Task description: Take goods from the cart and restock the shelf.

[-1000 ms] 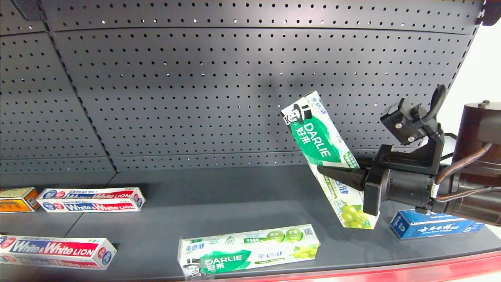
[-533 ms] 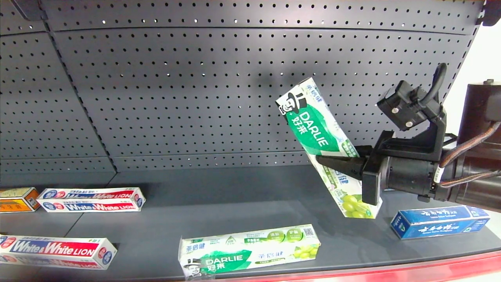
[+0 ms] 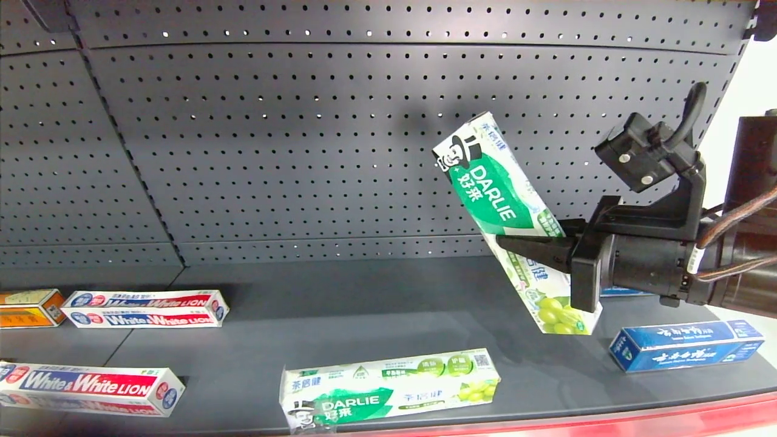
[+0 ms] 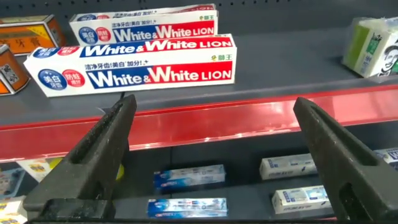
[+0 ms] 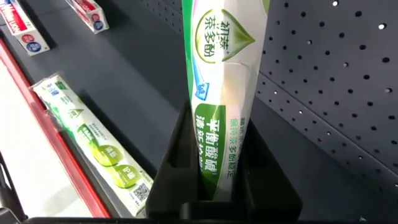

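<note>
**Edges and open room**
- The shelf (image 3: 364, 303) has a dark deck, a red front lip (image 3: 607, 419) and a perforated back panel (image 3: 303, 152).
- The widest open stretch of deck runs through the middle. It lies between the red-and-white boxes on the left and the held box on the right, and reaches back to the panel.

**Stock on the deck**
- The lying green box (image 3: 388, 388) is flat at the centre, close to the lip.
- The blue box (image 3: 686, 346) is flat at the right end, also near the lip.
- At the left, the rear red-and-white box (image 3: 145, 308) has an orange box (image 3: 27, 306) just beside it.
- The front red-and-white box (image 3: 91, 387) lies by the lip.
- In the left wrist view, a lower shelf (image 4: 242, 186) under the lip carries several small boxes (image 4: 189, 177), all lying flat.

**Right pincer** (image 3: 529, 238)
- It is clenched on the green toothpaste box (image 3: 491, 182), gripping it below its middle.
- The box is tilted. Its top end leans left and up against the backdrop of the panel. Its lower end points down over the right part of the deck, between the lying green box and the blue box.
- The lower corner seems to hang just above the deck, but we cannot tell whether it touches.
- In the right wrist view the fingers stand on either side of the box's narrow faces.

**Left pincer** (image 4: 216, 106)
- It is released, with its fingers spread wide.
- We see it in front of the red lip, with the front red-and-white box just beyond.
</note>
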Robot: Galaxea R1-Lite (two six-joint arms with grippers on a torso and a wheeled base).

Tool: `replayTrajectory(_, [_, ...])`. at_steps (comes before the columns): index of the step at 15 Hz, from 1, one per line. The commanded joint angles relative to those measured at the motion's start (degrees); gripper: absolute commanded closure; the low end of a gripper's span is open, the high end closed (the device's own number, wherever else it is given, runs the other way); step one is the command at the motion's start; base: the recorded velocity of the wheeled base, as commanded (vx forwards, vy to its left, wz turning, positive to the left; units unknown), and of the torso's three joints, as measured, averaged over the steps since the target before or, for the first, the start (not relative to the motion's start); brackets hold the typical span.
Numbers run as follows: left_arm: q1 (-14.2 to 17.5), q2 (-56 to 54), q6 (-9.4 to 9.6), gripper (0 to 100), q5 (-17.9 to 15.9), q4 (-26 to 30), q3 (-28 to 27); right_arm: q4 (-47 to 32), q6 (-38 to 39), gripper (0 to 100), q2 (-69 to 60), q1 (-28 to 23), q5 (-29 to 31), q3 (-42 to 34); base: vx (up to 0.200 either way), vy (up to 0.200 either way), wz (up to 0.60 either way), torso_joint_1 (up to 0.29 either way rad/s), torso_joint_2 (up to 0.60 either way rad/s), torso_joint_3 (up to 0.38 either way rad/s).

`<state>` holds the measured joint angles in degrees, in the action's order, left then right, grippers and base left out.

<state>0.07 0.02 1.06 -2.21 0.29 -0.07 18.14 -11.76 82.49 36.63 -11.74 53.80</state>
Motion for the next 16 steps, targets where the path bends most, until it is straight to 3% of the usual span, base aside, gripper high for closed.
replayTrajectory(1, [0.0,0.0,-0.01,0,0.0,0.0,0.0,0.1,0.1,100,-0.2,0.0,0.0,-0.1,0.0,0.0,0.0,0.0,0.0,0.0])
replayTrajectory(8, [0.0,0.0,-0.01,0,0.0,0.0,0.0,0.1,0.2,100,-0.2,-0.2,-1.4,-1.2,0.0,0.0,0.0,0.0,0.0,0.0])
replayTrajectory(11, [0.0,0.0,-0.01,0,0.0,0.0,0.0,-0.9,-1.7,100,-0.1,-3.5,-2.9,-0.4,0.0,0.0,0.0,0.0,0.0,0.0])
replayTrajectory(16, [0.0,0.0,0.08,0,-0.1,0.0,0.0,-13.4,-3.1,100,1.1,-3.7,-5.1,7.9,0.0,0.0,0.0,0.0,0.0,0.0])
